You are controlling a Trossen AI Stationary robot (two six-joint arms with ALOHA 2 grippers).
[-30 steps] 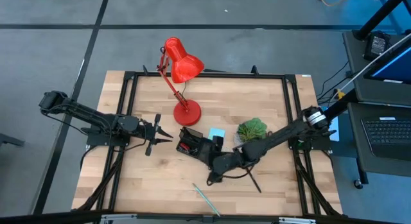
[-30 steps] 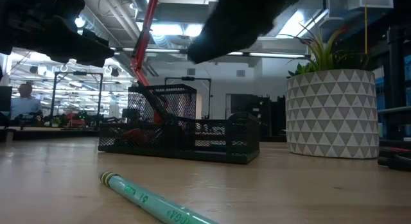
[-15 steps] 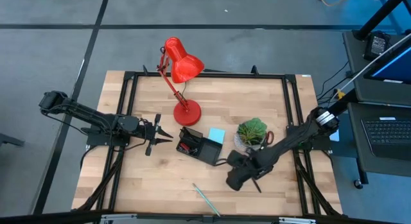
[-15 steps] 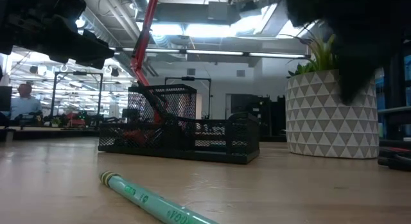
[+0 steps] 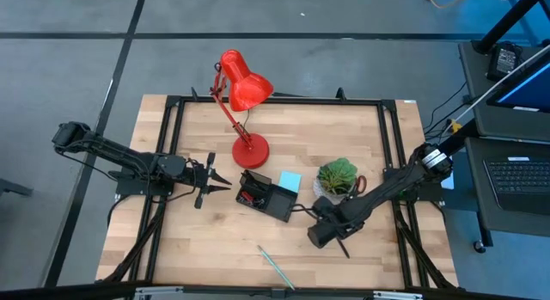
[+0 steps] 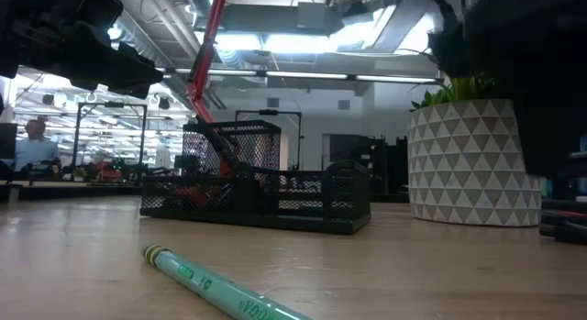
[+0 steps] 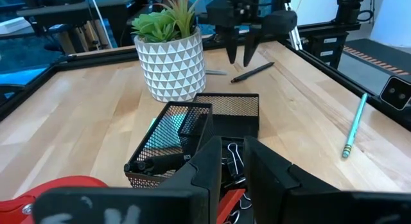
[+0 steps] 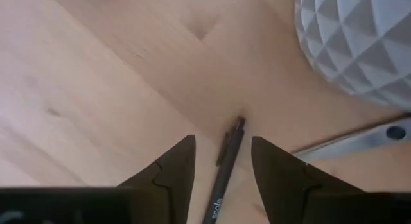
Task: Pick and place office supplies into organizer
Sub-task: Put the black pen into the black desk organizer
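**Q:** State the position and condition of each hand.

**A:** My right hand (image 5: 320, 232) hangs over the near right part of the bench (image 5: 198, 248), fingers (image 8: 170, 169) apart and pointing down. A dark pen (image 8: 227, 163) lies flat on the wood directly between the two fingertips; nothing is gripped. My left hand (image 5: 209, 180) waits over the left side of the bench, its fingers parted and empty, aimed toward the organizer (image 5: 265, 196).

**Q:** What lies next to the dark pen?

**A:** The white plant pot (image 8: 359, 44) stands just beside it, toward the far side. The metal blades of the scissors (image 8: 359, 142) lie on the bench near the pot, with the red handles showing beside the plant (image 5: 338, 174) in the high view.

**Q:** Where is the organizer?

**A:** The black mesh tray sits near the bench centre, between my two hands. Black clips (image 7: 232, 165) lie in one of its low compartments. A light blue sticky-note pad (image 5: 290, 180) rests on the bench touching or just beside its far edge; I cannot tell which.

**Q:** Other items?

**A:** A teal pen (image 5: 273, 262) lies alone near the front edge. The red desk lamp (image 5: 241, 98) stands behind the organizer.
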